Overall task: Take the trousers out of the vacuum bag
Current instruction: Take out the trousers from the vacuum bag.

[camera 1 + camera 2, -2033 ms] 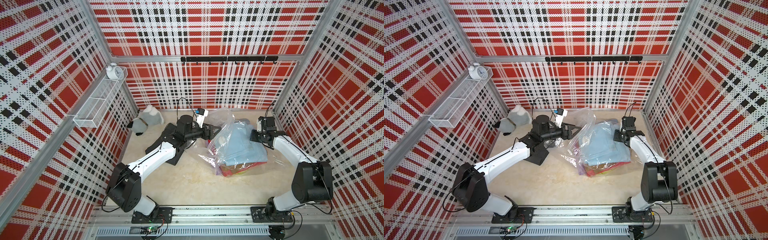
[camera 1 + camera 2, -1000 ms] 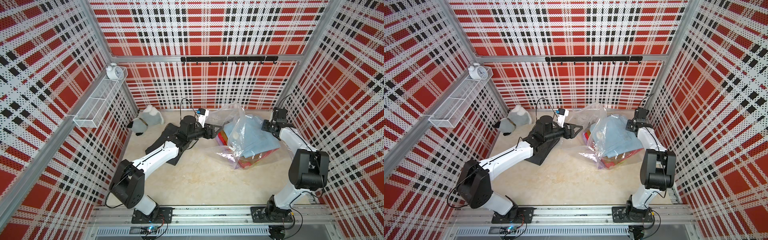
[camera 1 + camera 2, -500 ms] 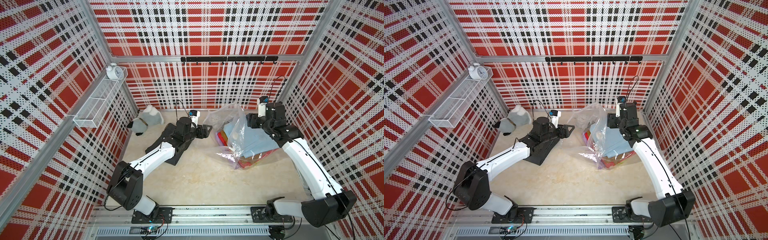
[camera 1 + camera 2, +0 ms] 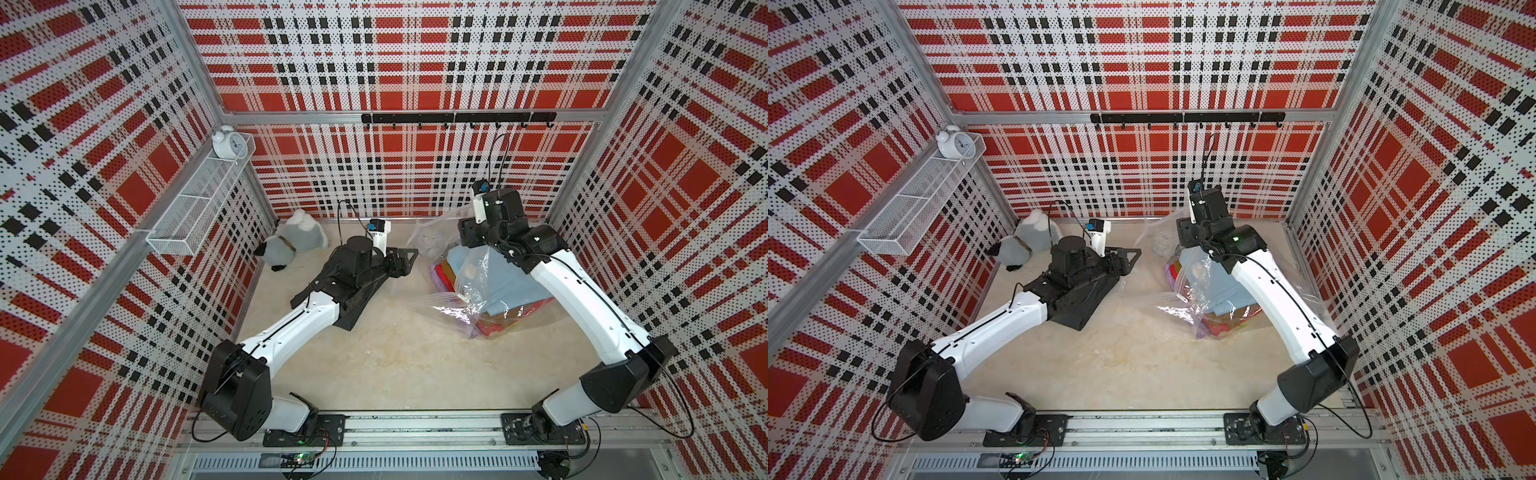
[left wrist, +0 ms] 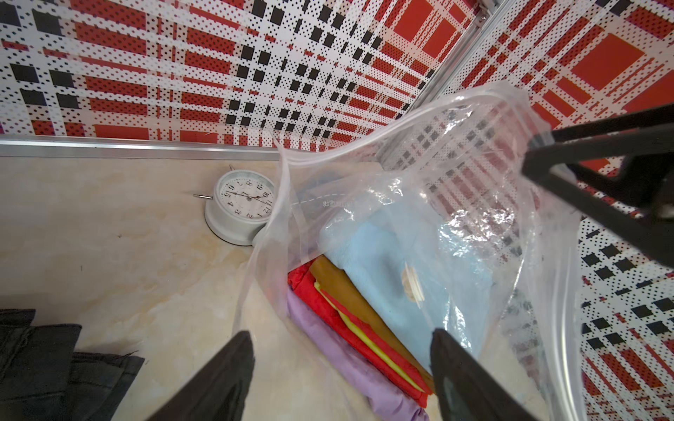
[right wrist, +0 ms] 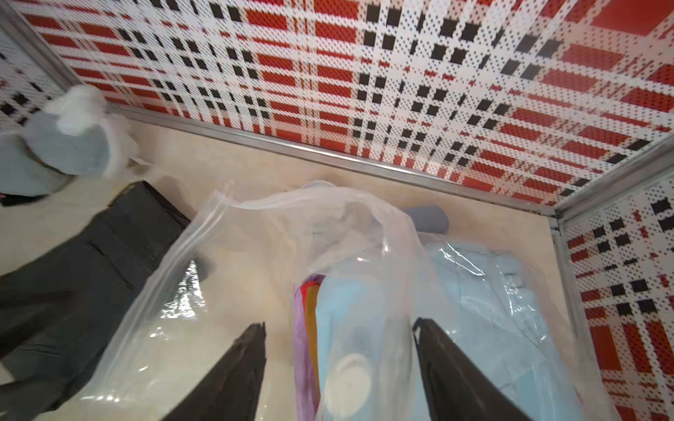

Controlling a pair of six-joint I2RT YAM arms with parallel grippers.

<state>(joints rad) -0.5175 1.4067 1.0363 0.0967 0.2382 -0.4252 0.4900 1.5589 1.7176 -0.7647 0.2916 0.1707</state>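
The clear vacuum bag (image 4: 465, 299) (image 5: 474, 204) lies crumpled at the right of the floor in both top views. Inside it is a folded stack of trousers: light blue (image 5: 379, 266) (image 4: 515, 286) on top, then mustard, red, yellow and lilac (image 5: 328, 335). The bag's white valve cap (image 6: 346, 379) rests over the blue pair. Charcoal-black trousers (image 4: 353, 303) (image 6: 73, 262) lie outside the bag under my left arm. My left gripper (image 4: 409, 262) (image 5: 341, 350) is open, short of the bag's mouth. My right gripper (image 4: 469, 239) (image 6: 341, 335) hangs open above the bag's far end.
A grey-white plush toy (image 4: 291, 245) (image 6: 65, 145) sits in the back left corner. A white alarm clock (image 5: 240, 204) lies on the floor against the bag's far side. A wire shelf (image 4: 199, 203) with another clock is on the left wall. Plaid walls close in three sides.
My right arm swung from low beside the right wall to above the bag's far end, and its jaws widened. My left gripper drew back leftward from the bag.
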